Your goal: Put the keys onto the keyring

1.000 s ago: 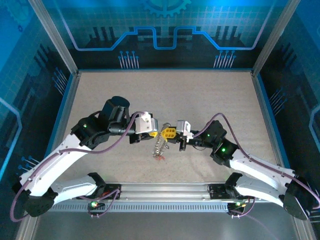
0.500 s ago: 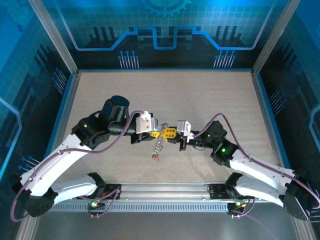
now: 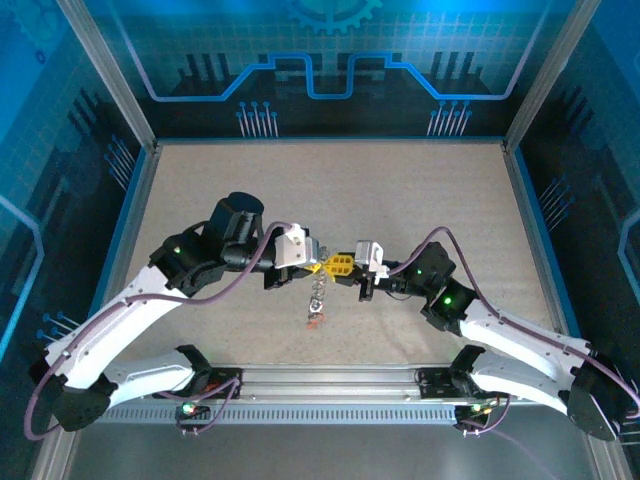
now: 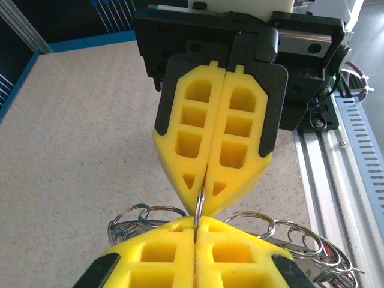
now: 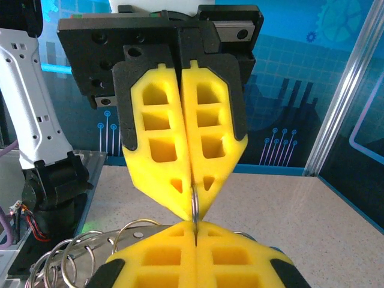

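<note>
My two grippers meet tip to tip above the middle of the table. The left gripper and the right gripper are both shut on one thin silvery ring seen edge-on. That ring tops the keyring, a chain-like bundle of metal rings hanging below the tips. A small red key dangles at its lower end near the table. In the left wrist view my left gripper faces the right gripper, with loose rings on both sides. In the right wrist view the right gripper faces the left gripper.
The speckled beige table is walled by blue panels with aluminium posts. A metal rail with both arm bases runs along the near edge. More rings on a drilled metal strip hang beside the right gripper.
The left gripper's jaws have closed on the ring that the right gripper was holding, and the left arm has edged right. The hanging bundle has swung slightly.
</note>
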Robot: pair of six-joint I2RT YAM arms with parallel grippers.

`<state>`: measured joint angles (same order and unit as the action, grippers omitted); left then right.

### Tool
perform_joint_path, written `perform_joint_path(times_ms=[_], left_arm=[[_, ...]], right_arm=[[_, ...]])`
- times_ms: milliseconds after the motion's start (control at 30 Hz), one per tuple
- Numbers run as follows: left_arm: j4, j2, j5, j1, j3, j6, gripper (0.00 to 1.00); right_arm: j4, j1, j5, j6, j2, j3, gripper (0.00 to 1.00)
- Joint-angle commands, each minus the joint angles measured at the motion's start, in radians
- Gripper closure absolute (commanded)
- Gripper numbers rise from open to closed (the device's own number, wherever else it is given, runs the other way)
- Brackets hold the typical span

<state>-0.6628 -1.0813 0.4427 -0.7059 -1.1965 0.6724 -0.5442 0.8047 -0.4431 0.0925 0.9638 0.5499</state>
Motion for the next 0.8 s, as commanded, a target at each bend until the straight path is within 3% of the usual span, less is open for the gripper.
perform_joint_path(times_ms=[0,100,200,533,767], left_arm=[[-0.043,-0.014,0.014,0.001,-0.038,0.019,0.95],[-0.076,-0.018,-0.009,0.001,-0.066,0.042,0.98],[-0.140,-0.034,-0.038,-0.002,-0.115,0.085,1.00],[-0.500,-0.219,-0.210,-0.090,-0.383,0.240,1.00],[-0.558,-0.287,-0.203,-0.098,-0.457,0.240,1.00]], right_arm=[[-0.033,0.010,0.004,0.000,-0.031,0.004,0.99],[0.078,0.017,0.024,0.058,-0.037,0.031,0.81],[0.185,0.027,0.053,0.127,-0.039,0.059,0.75],[0.170,0.040,0.049,0.149,-0.015,0.069,0.74],[0.165,0.045,0.030,0.156,-0.010,0.076,0.75]])
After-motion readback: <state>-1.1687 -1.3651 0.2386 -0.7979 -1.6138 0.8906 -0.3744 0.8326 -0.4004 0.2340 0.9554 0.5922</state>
